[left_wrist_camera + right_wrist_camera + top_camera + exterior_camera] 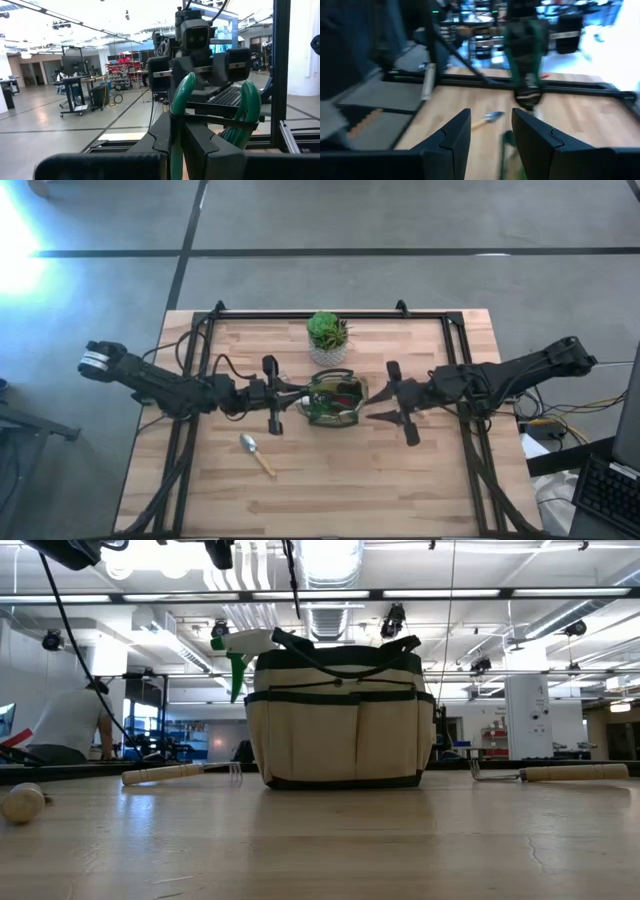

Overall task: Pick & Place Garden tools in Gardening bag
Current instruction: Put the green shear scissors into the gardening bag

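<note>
Your left gripper (296,397) reaches in level from the left, clamped on a green-handled tool above the bag (335,399) mid-table. Your right gripper (372,402) hovers just right of the bag, fingers apart and empty. The trowel (256,452) lies nearer, to the left

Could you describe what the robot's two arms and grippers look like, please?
Both arms are dark and jointed with loose black cables. The left arm has a white band near its base. The left gripper and right gripper have angular black fingers.
</note>
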